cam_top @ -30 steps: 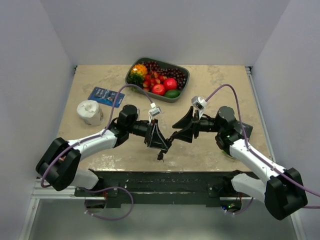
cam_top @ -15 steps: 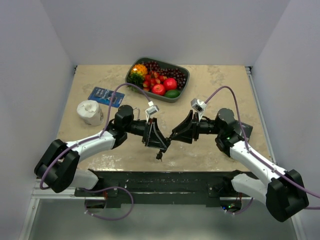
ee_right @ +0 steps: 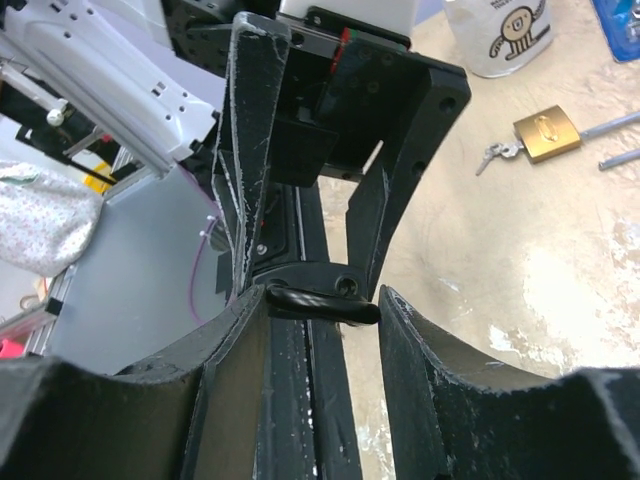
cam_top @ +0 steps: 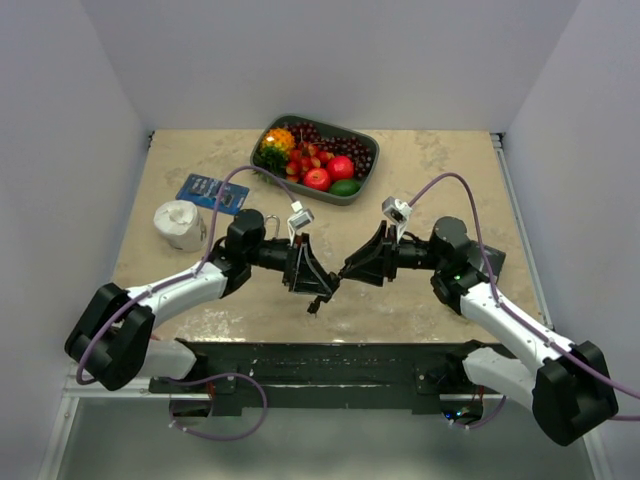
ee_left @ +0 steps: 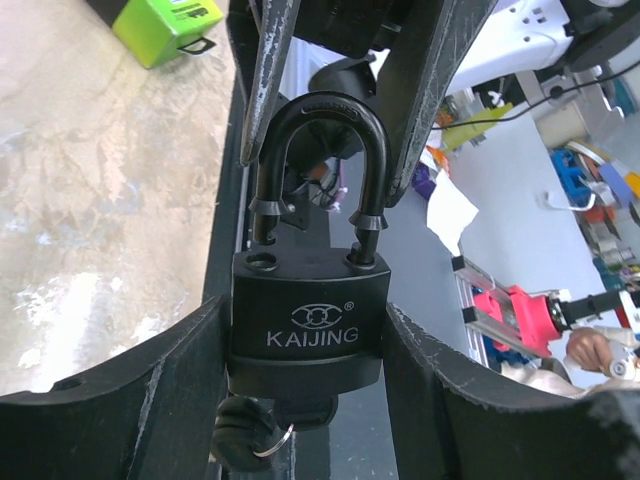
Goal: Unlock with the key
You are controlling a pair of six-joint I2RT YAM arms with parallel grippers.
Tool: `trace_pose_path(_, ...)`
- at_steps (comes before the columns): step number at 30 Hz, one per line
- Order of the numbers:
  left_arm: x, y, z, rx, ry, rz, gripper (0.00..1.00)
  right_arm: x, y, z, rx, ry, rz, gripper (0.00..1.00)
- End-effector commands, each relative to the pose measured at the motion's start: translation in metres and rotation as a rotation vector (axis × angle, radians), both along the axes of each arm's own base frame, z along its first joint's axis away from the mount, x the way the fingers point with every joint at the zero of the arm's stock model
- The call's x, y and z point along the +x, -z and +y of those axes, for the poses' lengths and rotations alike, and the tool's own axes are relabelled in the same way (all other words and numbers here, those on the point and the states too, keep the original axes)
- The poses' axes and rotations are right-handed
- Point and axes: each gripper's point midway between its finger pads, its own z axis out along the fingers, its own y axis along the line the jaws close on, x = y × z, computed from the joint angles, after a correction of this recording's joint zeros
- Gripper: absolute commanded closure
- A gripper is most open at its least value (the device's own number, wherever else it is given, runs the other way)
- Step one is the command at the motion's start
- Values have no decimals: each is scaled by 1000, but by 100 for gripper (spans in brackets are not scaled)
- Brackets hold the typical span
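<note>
A black padlock [ee_left: 308, 320] marked KAIJING hangs above the table's near edge, with my left gripper [ee_left: 305, 322] shut on its body. Its shackle [ee_left: 322, 110] stands raised, the left leg out of its hole. The key [ee_left: 300, 410] sticks out of the bottom of the lock, a ring and a dark fob hanging from it. My right gripper [ee_right: 322, 297] faces the left one and is shut on the shackle [ee_right: 310, 298], one finger on each side. From above, the padlock [cam_top: 322, 285] sits between the left gripper [cam_top: 312, 278] and the right gripper [cam_top: 345, 272], with the key [cam_top: 313, 305] below.
A grey tray of fruit [cam_top: 368, 142] stands at the back. A white roll [cam_top: 180, 225] and a blue packet [cam_top: 212, 192] lie at the left. A brass padlock [ee_right: 545, 133] with keys rests on the table behind the left arm. A green box [ee_left: 165, 25] sits near the right arm.
The right gripper's jaws have narrowed onto the shackle. Both grippers have stayed almost in place, and the lock with its key hangs about where it was.
</note>
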Motion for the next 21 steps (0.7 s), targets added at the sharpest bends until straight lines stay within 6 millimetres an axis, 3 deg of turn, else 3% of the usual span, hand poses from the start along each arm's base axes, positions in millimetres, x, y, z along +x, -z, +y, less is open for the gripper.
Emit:
trace_pose_path(1, 25, -13, 2, -2, -111, -97, 100, -1, -5, -3, 1, 30, -39, 75)
trace_pose_path(6, 37, -1, 5, 79, -172, -141, 100, 6, 0, -4, -16, 83, -22, 75)
trace_pose_path(8, 52, 14, 12, 187, -266, -163, 100, 15, 7, -6, -46, 129, 4, 75)
trace_pose_path(11, 63, 15, 18, 266, -357, -243, 100, 26, 18, -7, -82, 177, 20, 75)
trace_pose_path(13, 60, 12, 17, 289, -368, -284, 100, 30, 23, -6, -89, 188, 32, 75)
trace_pose_path(21, 70, 35, 28, 473, -514, -326, 100, 47, 33, -7, -114, 259, 84, 77)
